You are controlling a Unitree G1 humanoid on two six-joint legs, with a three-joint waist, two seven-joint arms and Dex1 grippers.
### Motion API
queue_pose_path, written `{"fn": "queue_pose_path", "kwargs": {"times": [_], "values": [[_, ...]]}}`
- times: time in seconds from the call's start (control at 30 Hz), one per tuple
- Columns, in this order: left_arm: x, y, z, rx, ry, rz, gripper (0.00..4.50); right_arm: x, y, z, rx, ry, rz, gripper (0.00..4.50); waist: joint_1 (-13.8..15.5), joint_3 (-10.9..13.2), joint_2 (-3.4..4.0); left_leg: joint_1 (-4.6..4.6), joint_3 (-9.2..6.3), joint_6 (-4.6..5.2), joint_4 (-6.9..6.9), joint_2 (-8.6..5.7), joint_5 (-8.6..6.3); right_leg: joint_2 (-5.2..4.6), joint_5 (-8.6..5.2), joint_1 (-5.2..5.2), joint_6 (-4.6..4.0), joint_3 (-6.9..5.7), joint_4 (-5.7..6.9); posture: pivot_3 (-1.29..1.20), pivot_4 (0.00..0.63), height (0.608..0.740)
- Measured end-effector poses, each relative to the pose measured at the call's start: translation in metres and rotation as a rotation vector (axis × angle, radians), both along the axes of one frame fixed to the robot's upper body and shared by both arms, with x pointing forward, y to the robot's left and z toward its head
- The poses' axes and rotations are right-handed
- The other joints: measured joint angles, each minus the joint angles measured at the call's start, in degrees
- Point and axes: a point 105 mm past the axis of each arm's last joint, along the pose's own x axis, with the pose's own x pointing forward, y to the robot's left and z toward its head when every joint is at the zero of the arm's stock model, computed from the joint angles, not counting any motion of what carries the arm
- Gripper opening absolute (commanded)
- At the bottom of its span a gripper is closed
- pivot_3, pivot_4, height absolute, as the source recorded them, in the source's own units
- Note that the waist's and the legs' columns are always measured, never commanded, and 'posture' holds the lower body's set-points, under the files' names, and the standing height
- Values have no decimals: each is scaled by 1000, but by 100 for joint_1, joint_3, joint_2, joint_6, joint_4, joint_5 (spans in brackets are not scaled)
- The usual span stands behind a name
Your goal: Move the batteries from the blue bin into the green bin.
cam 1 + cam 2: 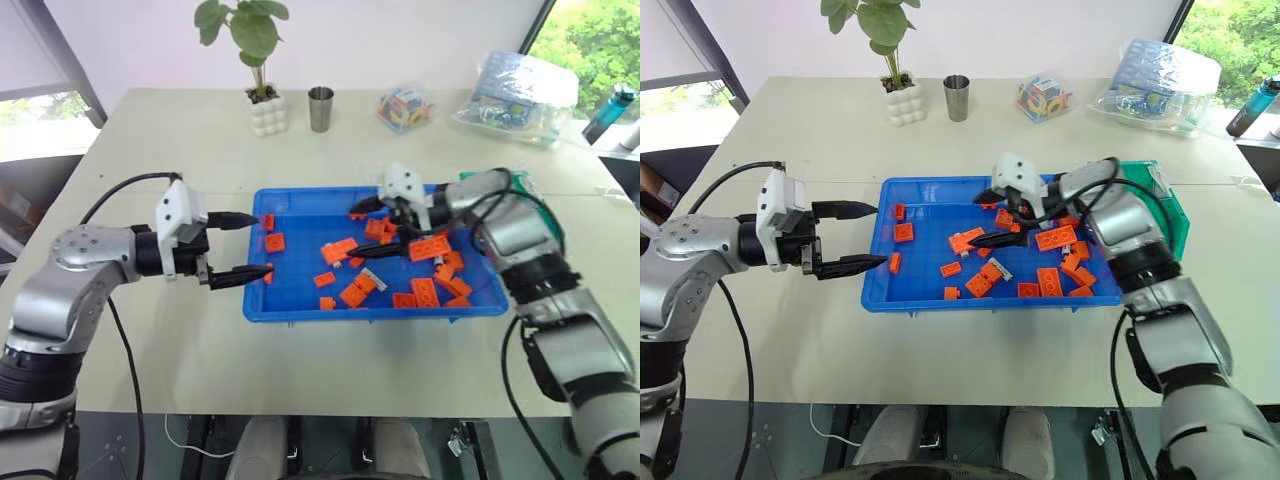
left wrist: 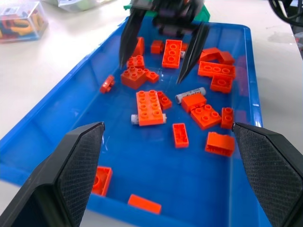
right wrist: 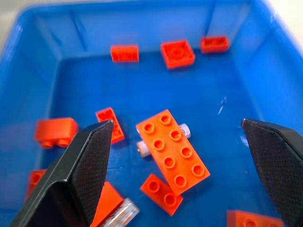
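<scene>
The blue bin (image 1: 300, 305) sits mid-table, strewn with orange bricks. One grey battery (image 2: 191, 94) lies bare on its floor among the bricks. Another battery (image 3: 185, 130) pokes out at both ends from under a large orange brick (image 3: 173, 151). My left gripper (image 1: 262, 245) is open and level at the bin's left rim, pointing in over it, with nothing between its fingers. My right gripper (image 1: 366, 232) is open over the bin's middle, angled down toward the bricks, empty. The green bin (image 1: 1173, 215) stands just past the blue bin's right end, partly hidden by my right arm.
Along the table's far side stand a potted plant (image 1: 266, 105), a metal cup (image 1: 320, 108), a clear box of coloured pieces (image 1: 404, 108) and a plastic bag (image 1: 515, 95). A blue bottle (image 1: 610, 112) is at the far right edge.
</scene>
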Motion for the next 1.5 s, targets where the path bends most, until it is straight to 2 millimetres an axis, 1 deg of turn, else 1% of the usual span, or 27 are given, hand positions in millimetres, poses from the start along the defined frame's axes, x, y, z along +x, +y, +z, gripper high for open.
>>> {"fn": "queue_pose_path", "kwargs": {"times": [0.2,0.37,0.43,0.5,0.53,0.7,0.83,1.0,1.1,1.17,1.27,1.33,1.37,1.47,1.5], "values": [[-4,-5,-3,-4,-2,8,4500,10,9,-25,-67,34,27,4458,-110,0,0,0,-9,-1,-1,0,1,0,0,0,0,-6,21,0,150,691],[-4,-6,-5,-14,2,29,4500,13,8,-43,-109,51,25,4458,-134,1,1,0,-12,-2,-2,0,1,1,0,0,-1,-8,21,0,150,691],[-4,-6,-5,-14,3,33,4500,14,10,-47,-111,59,22,4458,-133,1,1,0,-13,-2,-2,0,1,1,0,0,-1,-8,21,0,150,691],[-4,-6,-6,-15,3,39,4500,15,11,-48,-105,63,21,3937,-129,1,1,0,-14,-3,-2,0,1,1,0,0,-1,-8,21,0,150,691],[-4,-6,-6,-15,2,40,4500,15,11,-48,-102,63,22,3578,-128,1,1,0,-14,-2,-1,0,1,1,0,1,-1,-8,21,0,150,691],[-3,-6,-4,-14,-10,42,4500,14,11,-44,-83,60,37,1209,-129,1,2,0,-14,-3,-1,0,1,1,0,1,-1,-8,20,0,150,691],[1,-7,1,-13,-42,44,4500,13,11,-40,-68,57,47,1217,-128,1,2,0,-14,-3,-1,-1,1,2,0,0,-1,-8,21,0,150,691],[5,-8,0,-13,-51,43,4500,14,17,-24,-30,17,59,1217,-131,1,2,0,-14,-3,-1,0,2,2,0,0,-1,-8,21,0,150,691],[6,-8,0,-10,-57,39,4500,12,30,-15,16,-5,72,1217,-139,1,2,0,-14,-3,-2,0,2,2,0,-1,-1,-8,21,0,150,691],[6,-11,-1,-10,-61,29,4500,11,42,-10,52,-14,78,1217,-135,1,2,0,-14,-3,-2,0,2,2,0,-2,-1,-8,26,0,150,691],[7,-12,-2,-11,-61,25,4500,7,66,-6,104,-38,85,1217,-133,1,2,0,-15,-3,-1,-1,2,1,0,-2,-1,-8,29,0,150,691],[7,-13,-1,-13,-67,24,4500,0,83,-10,124,-30,99,2299,-129,1,2,0,-16,-3,-2,-2,2,1,-1,-3,-1,-8,31,0,150,691],[7,-14,-1,-15,-68,24,4500,-3,88,-13,125,-22,105,2704,-126,1,3,0,-18,-3,-1,-4,2,1,-1,-3,-1,-8,33,0,150,691],[7,-15,-1,-21,-68,23,4500,-10,92,-21,101,-20,115,4161,-99,1,3,0,-30,-3,0,-17,2,-6,-1,-1,-1,-8,38,0,150,691],[7,-15,-1,-21,-68,23,4500,-13,91,-23,87,-23,128,4437,-98,2,3,-1,-31,-3,0,-19,2,-7,-1,-1,-1,-8,38,0,150,691]]}}
